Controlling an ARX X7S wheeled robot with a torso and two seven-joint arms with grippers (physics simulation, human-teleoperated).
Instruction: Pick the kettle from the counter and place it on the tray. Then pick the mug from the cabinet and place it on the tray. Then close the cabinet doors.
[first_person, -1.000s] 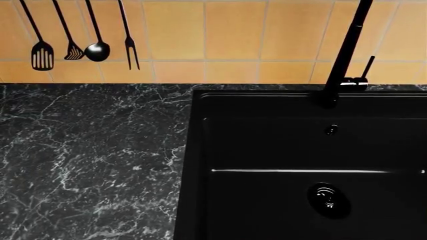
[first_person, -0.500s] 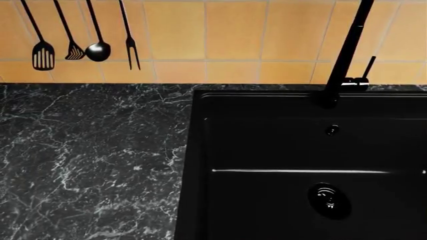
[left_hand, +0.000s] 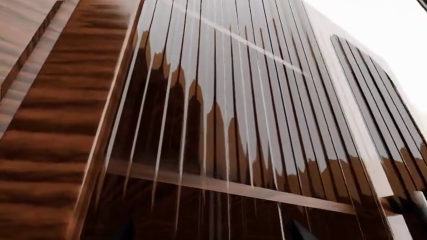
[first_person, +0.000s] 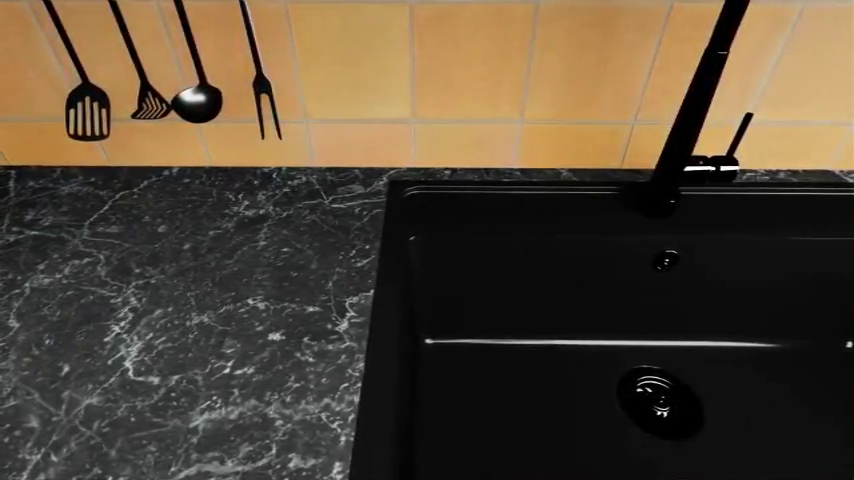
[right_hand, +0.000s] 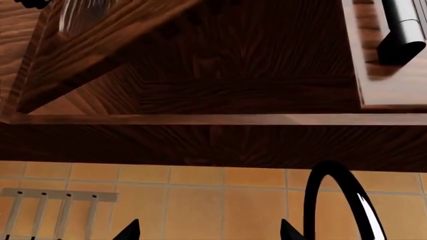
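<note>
right hand: only two dark fingertips poke into the right wrist view, clearly apart, nothing between them
left hand: can't tell, only a dark sliver at the edge of its own camera
past the right hand: orange tiles, the curved black tap, wooden cabinet underside above
left wrist view: ribbed glass door in a wood frame
table: black marble, bare here, sink on its right
wall: four utensils hanging
kettle, mug, tray: not in any view
</note>
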